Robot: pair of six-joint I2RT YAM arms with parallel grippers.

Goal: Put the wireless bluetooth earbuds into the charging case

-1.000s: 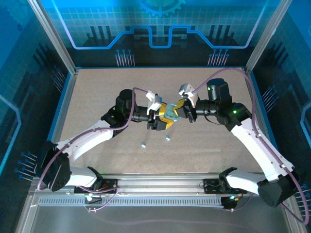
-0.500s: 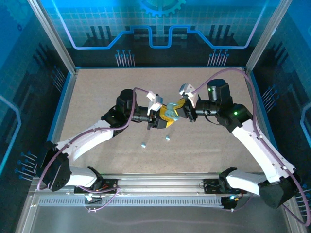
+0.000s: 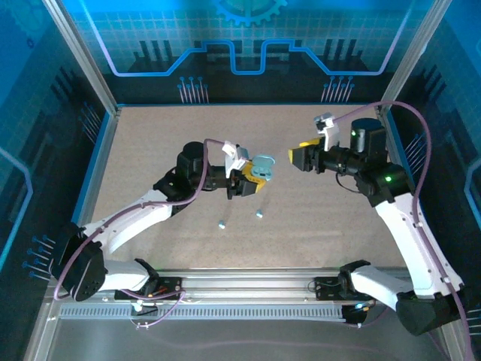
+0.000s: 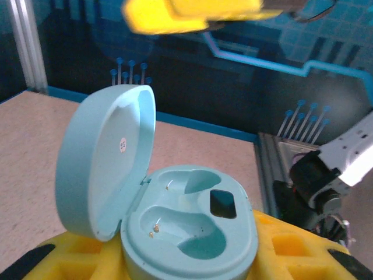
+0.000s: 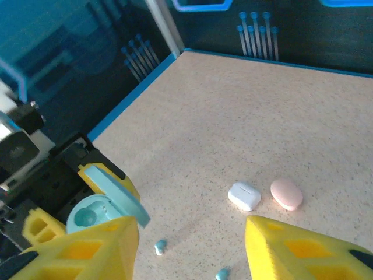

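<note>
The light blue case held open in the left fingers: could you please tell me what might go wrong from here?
1. The left fingers grip the light blue case low on its base, so pressing an earbud in could tilt or slip it.
2. The light blue earbuds are tiny and loose on the table; the open right fingers could knock one away.

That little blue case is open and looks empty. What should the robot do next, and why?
Probably the right gripper should lower toward one of the light blue earbuds lying on the table and pick it up. Its jaws are open and empty, while the left gripper holds the light blue case with its lid up and both wells empty.
</note>
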